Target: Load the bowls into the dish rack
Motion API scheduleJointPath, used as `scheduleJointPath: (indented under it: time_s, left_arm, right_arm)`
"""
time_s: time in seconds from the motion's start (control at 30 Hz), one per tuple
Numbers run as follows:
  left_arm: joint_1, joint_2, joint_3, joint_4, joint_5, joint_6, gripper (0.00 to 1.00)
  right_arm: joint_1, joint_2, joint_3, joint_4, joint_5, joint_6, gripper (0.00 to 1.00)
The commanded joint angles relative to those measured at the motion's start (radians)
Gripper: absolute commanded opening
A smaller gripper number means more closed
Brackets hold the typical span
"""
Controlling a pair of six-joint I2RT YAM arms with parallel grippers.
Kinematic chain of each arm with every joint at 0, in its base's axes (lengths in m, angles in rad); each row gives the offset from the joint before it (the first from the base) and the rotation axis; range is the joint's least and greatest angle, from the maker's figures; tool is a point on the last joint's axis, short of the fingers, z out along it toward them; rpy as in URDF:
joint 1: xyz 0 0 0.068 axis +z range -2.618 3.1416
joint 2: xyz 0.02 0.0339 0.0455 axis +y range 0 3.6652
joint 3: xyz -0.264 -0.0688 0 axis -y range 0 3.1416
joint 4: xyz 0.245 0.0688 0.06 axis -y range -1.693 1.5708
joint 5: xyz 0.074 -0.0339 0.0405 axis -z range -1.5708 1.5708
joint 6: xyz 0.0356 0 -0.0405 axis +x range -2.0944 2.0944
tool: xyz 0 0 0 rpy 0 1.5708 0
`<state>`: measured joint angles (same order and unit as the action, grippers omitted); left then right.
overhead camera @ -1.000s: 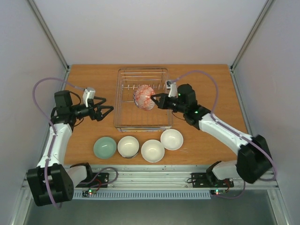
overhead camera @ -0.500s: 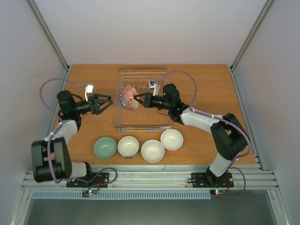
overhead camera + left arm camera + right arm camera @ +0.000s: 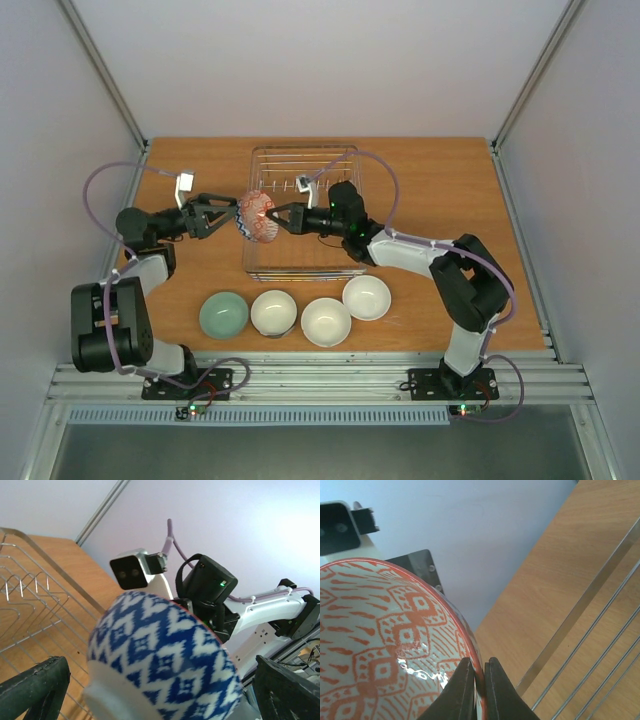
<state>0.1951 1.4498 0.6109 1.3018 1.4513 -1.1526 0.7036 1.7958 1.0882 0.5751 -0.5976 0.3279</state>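
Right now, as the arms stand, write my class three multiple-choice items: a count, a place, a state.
1. Small round bowls standing on the wooden table: A) two B) four C) six.
2. The blue-patterned ceramic bowl is: A) on that table B) over the silvery wire dish rack's left edge C) under the rack.
3. The left gripper is: A) open B) shut C) hidden.
Key: 1B, one green, three white; 2B, the right gripper pinches its rim there; 3A, jaws apart.
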Motion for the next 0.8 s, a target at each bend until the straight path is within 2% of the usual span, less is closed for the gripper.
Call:
scheduleJointPath:
  time_s: [0.0, 0.33, 0.77]
  left_arm:
    - [0.003, -0.04, -0.001, 0.11, 0.01, -0.04, 0.99]
    - [0.002, -0.018, -0.013, 0.11, 0.046, -0.074, 0.99]
    - [0.003, 0.13, 0.048, 0.111, 0.089, -0.164, 0.99]
  right_arm:
    - [0.022, 0.011, 0.065, 0.014, 0.016, -0.041, 0.01]
    - [0.041, 0.009, 0.103, -0.085, 0.069, -0.129, 0.01]
    - [0.048, -0.037, 0.089, -0.139, 0.14, -0.235, 0.01]
